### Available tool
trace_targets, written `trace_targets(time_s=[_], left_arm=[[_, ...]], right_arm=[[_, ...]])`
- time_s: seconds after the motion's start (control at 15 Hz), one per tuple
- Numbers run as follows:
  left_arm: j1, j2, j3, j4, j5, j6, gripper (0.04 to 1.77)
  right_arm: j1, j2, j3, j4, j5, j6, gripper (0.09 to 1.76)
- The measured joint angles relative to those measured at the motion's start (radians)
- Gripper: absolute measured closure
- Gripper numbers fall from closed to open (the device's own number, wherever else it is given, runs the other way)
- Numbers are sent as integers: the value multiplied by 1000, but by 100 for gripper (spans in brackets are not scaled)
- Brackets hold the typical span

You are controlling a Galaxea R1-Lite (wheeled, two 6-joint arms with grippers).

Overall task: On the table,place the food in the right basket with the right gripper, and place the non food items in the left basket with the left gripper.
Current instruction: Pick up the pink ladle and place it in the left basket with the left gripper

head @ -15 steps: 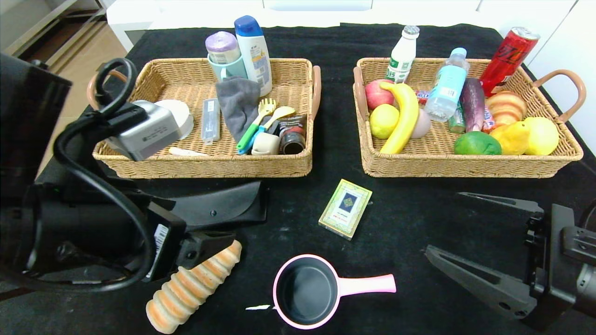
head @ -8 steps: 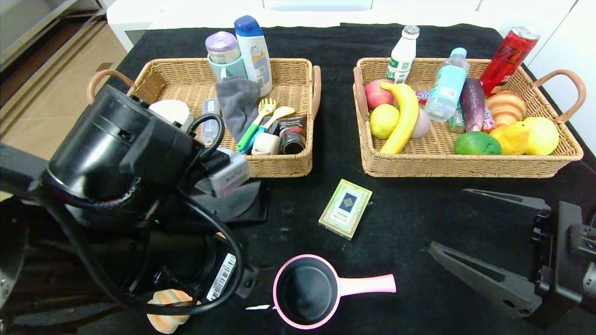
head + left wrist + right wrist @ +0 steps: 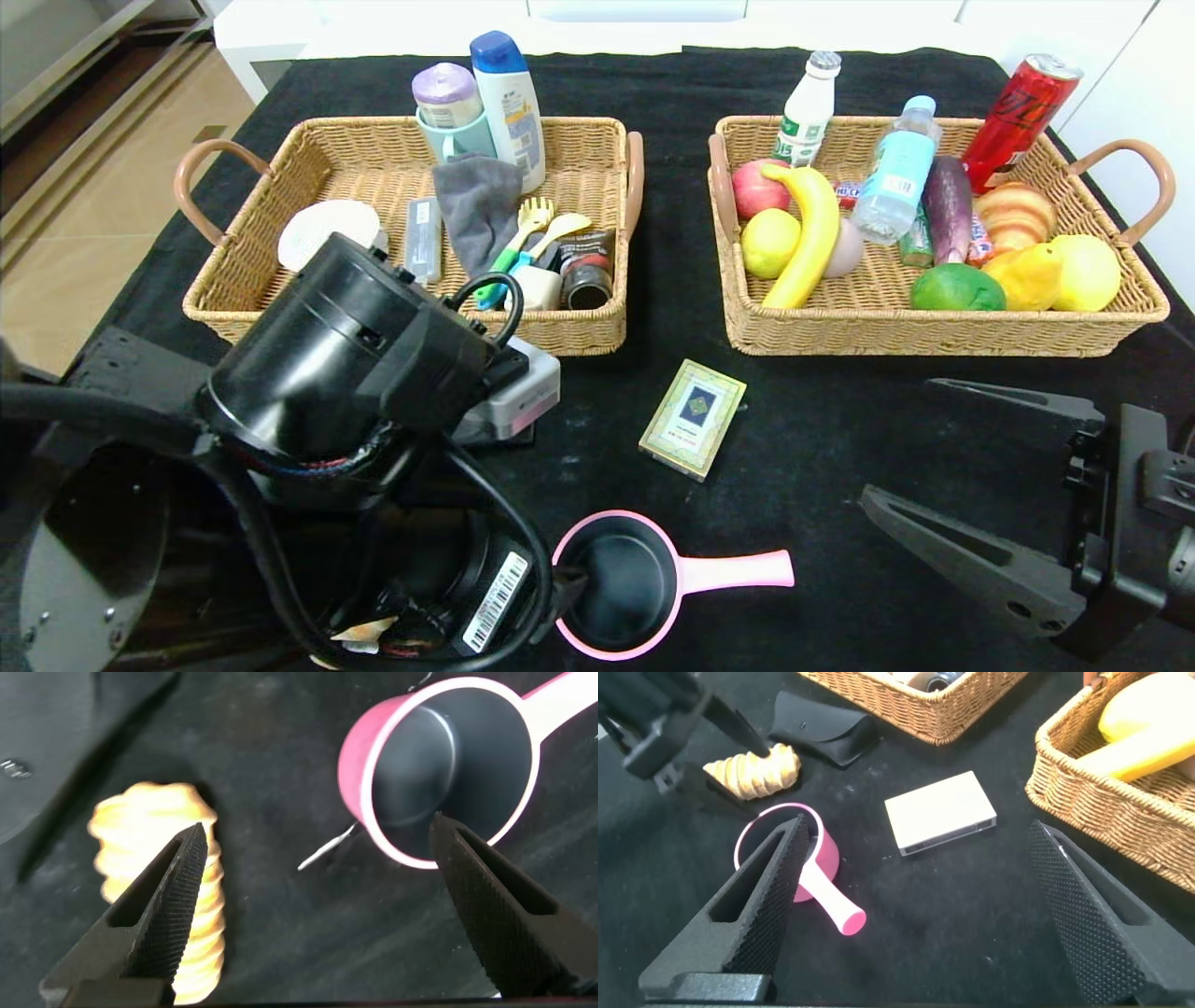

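My left arm (image 3: pixel 345 373) reaches over the table's front left, covering most of the black glasses case (image 3: pixel 817 730) and the striped bread roll (image 3: pixel 140 831). The left gripper (image 3: pixel 318 826) hangs open above bare cloth, one finger over the roll, the other at the rim of the pink saucepan (image 3: pixel 621 583). A green-and-cream card box (image 3: pixel 693 418) lies just behind the pan. At the front right my right gripper (image 3: pixel 896 441) hovers open and empty. The banana (image 3: pixel 812 233) and water bottle (image 3: pixel 896 173) lie in the right basket (image 3: pixel 934 336).
The left basket (image 3: pixel 233 308) holds a grey cloth, cup, shampoo bottle, cutlery and jars. Fruit, an aubergine, a croissant, a milk bottle and a red can fill the right basket. A small white scrap (image 3: pixel 327 847) lies beside the saucepan.
My left arm has swung from the left edge toward the front centre, hiding the glasses case and bread roll; its open gripper now hangs between roll and saucepan. The right gripper barely shifted.
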Motion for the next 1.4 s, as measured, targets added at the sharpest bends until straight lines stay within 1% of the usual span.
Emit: trace_targets(time_s=[0.47,1.4], left_arm=[[-10,86,-20,-4,15,5,9],[-6,176,-31,-15,14,7,9]], right_arm=[[7,-3,1,0,-3,0,15],[-18,-1,1,0,-2,-8,15]])
